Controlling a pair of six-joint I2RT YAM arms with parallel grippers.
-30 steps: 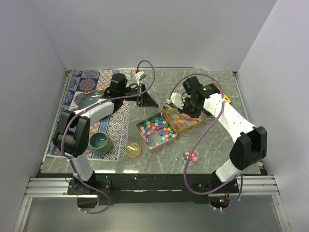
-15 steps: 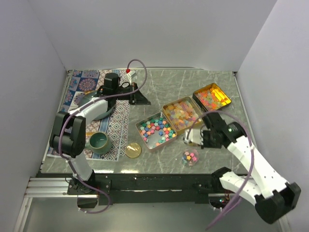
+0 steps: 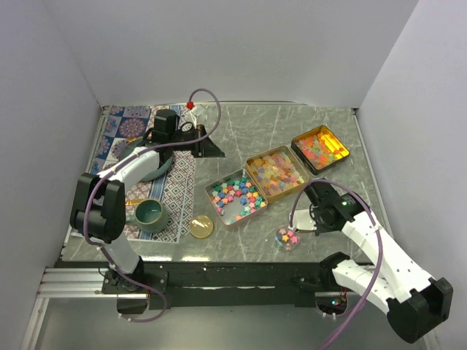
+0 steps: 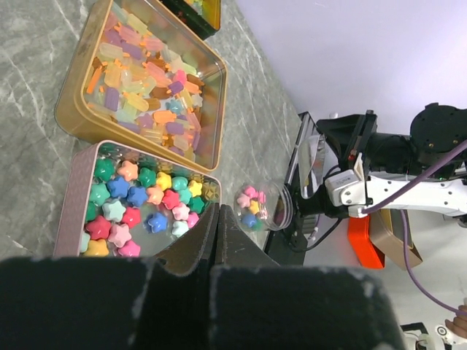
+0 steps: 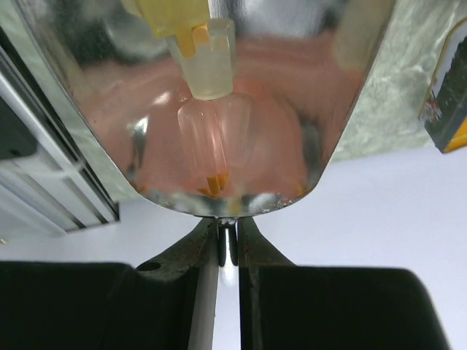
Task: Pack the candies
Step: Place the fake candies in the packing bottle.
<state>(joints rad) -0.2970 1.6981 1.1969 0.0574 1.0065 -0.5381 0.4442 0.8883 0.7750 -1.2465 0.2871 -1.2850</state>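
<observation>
Star candies [image 3: 238, 195] fill a pink tin [image 3: 211, 195]; they also show in the left wrist view [image 4: 135, 200]. Pastel gummy pieces fill a gold tin [image 3: 276, 173], and orange-yellow ones fill a second gold tin [image 3: 319, 148]. A small clear cup [image 3: 287, 237] at the front holds several candies; it also shows in the left wrist view [image 4: 260, 208]. My right gripper [image 3: 300, 220] is beside that cup. In its wrist view the gripper [image 5: 228, 233] is shut on the thin handle of a shiny metal scoop [image 5: 219, 146] with a translucent yellow candy [image 5: 208, 65] in it. My left gripper [image 3: 217, 153] is shut and empty at the back left [image 4: 217, 219].
A patterned mat [image 3: 175, 193] on the left bears a grey-green bowl [image 3: 139, 154] and a green cup [image 3: 149, 214]. A round gold lid [image 3: 201, 227] lies in front of the pink tin. White walls close in the table on three sides.
My right gripper has swung from over the middle gold tin to the front, beside the clear cup. My left gripper has shifted slightly left at the back.
</observation>
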